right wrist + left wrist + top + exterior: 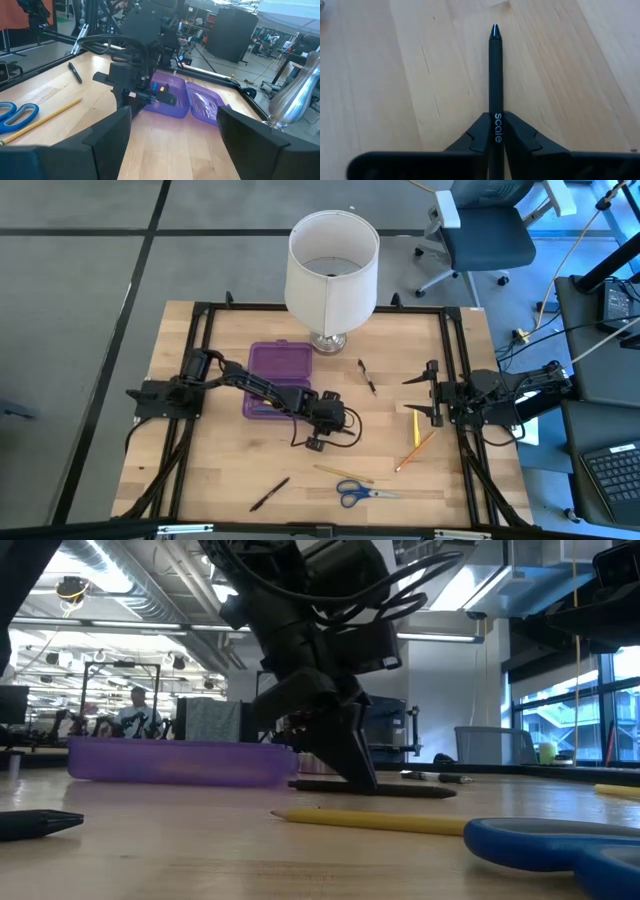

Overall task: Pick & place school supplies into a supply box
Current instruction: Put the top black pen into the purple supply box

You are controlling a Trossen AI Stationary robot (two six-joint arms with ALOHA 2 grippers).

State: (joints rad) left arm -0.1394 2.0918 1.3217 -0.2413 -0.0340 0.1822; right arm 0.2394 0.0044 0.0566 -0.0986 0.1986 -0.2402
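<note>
Pen [494, 85] handling looks easy: it is light, stiff and slim, though its smooth black barrel may be slippery, so a grip near mid-length seems safest. The left tool [495, 142] is pinching it, fingers closed on the barrel, with the pen lying on the wooden worktop [220, 470] just beside the purple box [279, 372], at the box's 4 o'clock. Remaining supplies are lying toward 6 o'clock: blue scissors [362, 493], a yellow pencil [340, 473] and another black pen [269, 494]. The right tool [172, 127] is waiting at 3 o'clock, fingers spread wide and holding nothing. A lamp [331, 275] is standing at 12 o'clock. Beyond, a person [132, 712] is sitting in the workshop.
</note>
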